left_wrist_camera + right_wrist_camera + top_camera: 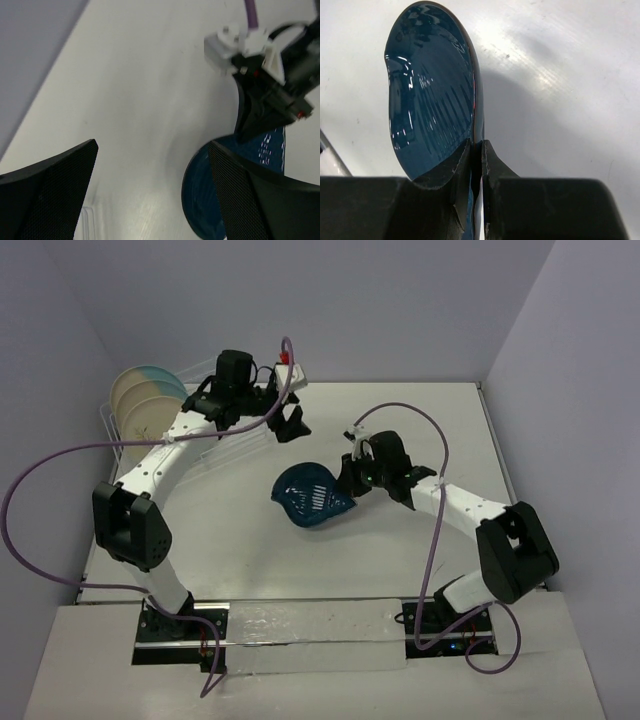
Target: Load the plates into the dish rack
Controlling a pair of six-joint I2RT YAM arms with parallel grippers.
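Top camera first: counted four plates in all. Spotted three round plates (146, 400) standing on edge, packed together at the far-left end of the one clear dish rack (215, 448). Found the fourth, the dark-teal leaf plate (305, 496), out in the middle of the counter (250, 560), well apart from the rack. Tallied two arms, two end effectors. Caught the right end effector (347, 490) clamped onto the leaf plate's right-hand edge, with the plate tilted. Saw the left end effector (285, 412) spread wide and holding nothing, hanging by the rack's right end, near the leaf plate but clear of it.

Over to the left wrist: found two black fingers (55, 192) gaping far apart, with only bare counter in the gap. Picked out the leaf plate (197, 197) low on the right, partly hidden behind the right-hand finger, and the right end effector (260, 117) pinching its rim from above. Glimpsed a clear corner of the rack at the bottom edge.

On to the right wrist: saw both fingers (445, 172) squeezed tight on the leaf plate's (430, 100) rim, the plate reaching straight ahead, glossy face turned left. Could not tell whether its far tip touched the counter.
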